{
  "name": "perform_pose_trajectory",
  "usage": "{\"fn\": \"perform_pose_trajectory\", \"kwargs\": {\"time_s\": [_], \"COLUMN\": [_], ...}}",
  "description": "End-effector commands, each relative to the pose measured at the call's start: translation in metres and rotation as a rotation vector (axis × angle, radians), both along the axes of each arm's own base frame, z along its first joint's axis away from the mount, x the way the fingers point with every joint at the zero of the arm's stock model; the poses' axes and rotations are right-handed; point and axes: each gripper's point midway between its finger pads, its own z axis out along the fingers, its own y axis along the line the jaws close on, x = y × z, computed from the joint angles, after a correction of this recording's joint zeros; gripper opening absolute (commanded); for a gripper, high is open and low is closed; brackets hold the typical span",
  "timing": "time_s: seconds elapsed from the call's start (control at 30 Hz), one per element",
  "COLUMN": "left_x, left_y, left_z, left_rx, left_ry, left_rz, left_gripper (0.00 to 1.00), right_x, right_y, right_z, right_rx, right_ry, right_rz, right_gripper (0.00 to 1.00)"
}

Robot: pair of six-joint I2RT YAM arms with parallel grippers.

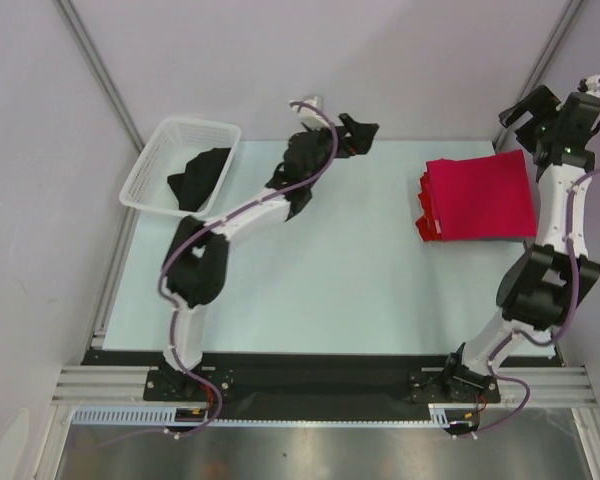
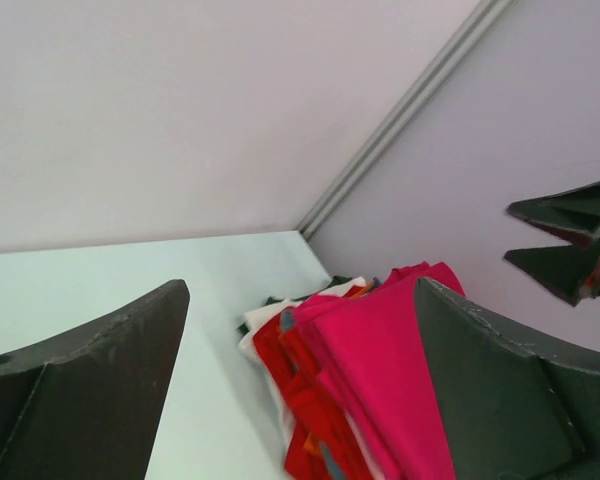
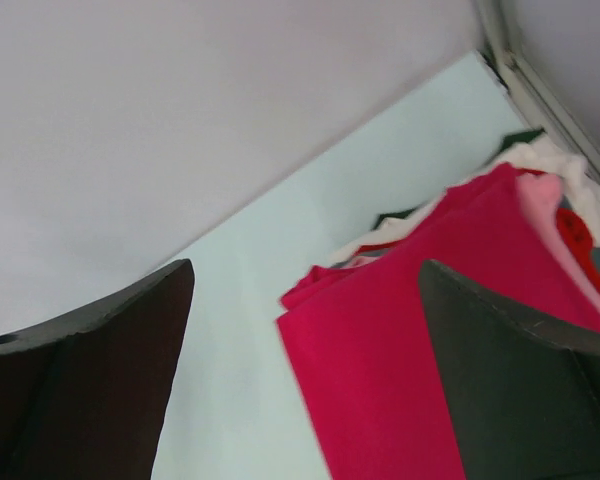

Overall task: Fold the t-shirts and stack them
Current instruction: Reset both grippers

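The top t-shirt (image 1: 480, 195) of the stack is plain crimson; under it show layers of red (image 2: 300, 400), light pink (image 3: 545, 205), white (image 2: 265, 315), orange and grey. The black t-shirt (image 1: 198, 178) sits in a translucent white mesh basket (image 1: 155, 150). The bench (image 1: 330, 270) is pale mint, the walls (image 1: 40, 150) pale lilac-grey, both unpatterned

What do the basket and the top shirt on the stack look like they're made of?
Basket: probably hard plastic, translucent white, with a slotted wall. Top shirt: soft matte crimson cloth, judging by its folded, layered edges; fibre unclear.
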Motion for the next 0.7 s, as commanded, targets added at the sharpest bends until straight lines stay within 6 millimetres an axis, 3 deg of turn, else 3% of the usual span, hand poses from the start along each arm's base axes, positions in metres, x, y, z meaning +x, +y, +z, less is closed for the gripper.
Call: {"fn": "perform_pose_trajectory", "kwargs": {"time_s": [0.0, 0.03, 0.07, 0.13, 0.2, 0.23, 0.27, 0.3, 0.33, 0.37, 0.47, 0.53, 0.57, 0.6, 0.63, 0.67], "left_x": [-0.044, -0.051, -0.061, -0.082, -0.096, -0.11, -0.115, -0.121, -0.13, -0.133, -0.151, -0.163, -0.169, -0.178, -0.182, -0.187], "left_y": [0.05, 0.059, 0.068, 0.094, 0.106, 0.116, 0.122, 0.128, 0.138, 0.148, 0.171, 0.18, 0.185, 0.192, 0.196, 0.2], "left_z": [0.057, 0.052, 0.036, 0.037, 0.03, 0.045, 0.03, 0.031, 0.032, 0.026, 0.016, 0.009, -0.009, -0.003, -0.008, -0.023], "left_rx": [0.025, 0.062, 0.1, 0.135, 0.157, 0.142, 0.165, 0.172, 0.183, 0.195, 0.219, 0.218, 0.234, 0.22, 0.225, 0.246], "left_ry": [-0.087, -0.08, -0.049, -0.033, -0.003, -0.02, 0.013, 0.02, 0.036, 0.058, 0.104, 0.12, 0.143, 0.126, 0.133, 0.156], "left_rz": [-0.005, 0.004, 0.005, 0.048, 0.052, 0.058, 0.063, 0.071, 0.084, 0.117, 0.16, 0.165, 0.163, 0.167, 0.17, 0.172], "left_gripper": [1.0, 1.0, 1.0, 1.0, 1.0, 1.0, 1.0, 1.0, 1.0, 1.0, 1.0, 1.0, 1.0, 1.0, 1.0, 1.0], "right_x": [-0.019, -0.023, -0.029, -0.04, -0.049, -0.053, -0.058, -0.068, -0.072, -0.076, -0.095, -0.112, -0.117, -0.123, -0.135, -0.138], "right_y": [0.024, 0.034, 0.042, 0.064, 0.08, 0.092, 0.106, 0.115, 0.12, 0.126, 0.157, 0.191, 0.201, 0.211, 0.234, 0.238], "right_z": [0.065, 0.054, 0.059, 0.053, 0.05, 0.043, 0.041, 0.051, 0.051, 0.038, 0.042, 0.04, 0.04, 0.027, 0.03, 0.026], "right_rx": [-0.066, -0.029, -0.015, 0.05, 0.091, 0.127, 0.135, 0.125, 0.109, 0.112, 0.111, 0.105, 0.08, 0.068, 0.047, 0.028], "right_ry": [-0.191, -0.175, -0.191, -0.204, -0.226, -0.246, -0.253, -0.279, -0.279, -0.252, -0.271, -0.306, -0.32, -0.3, -0.311, -0.304], "right_rz": [0.058, 0.101, 0.122, 0.199, 0.242, 0.274, 0.303, 0.318, 0.316, 0.318, 0.379, 0.467, 0.49, 0.506, 0.541, 0.541], "right_gripper": [1.0, 0.99, 0.98, 0.93, 0.92, 0.92, 0.91, 0.91, 0.91, 0.91, 0.9, 0.9, 0.89, 0.89, 0.9, 0.9]}}
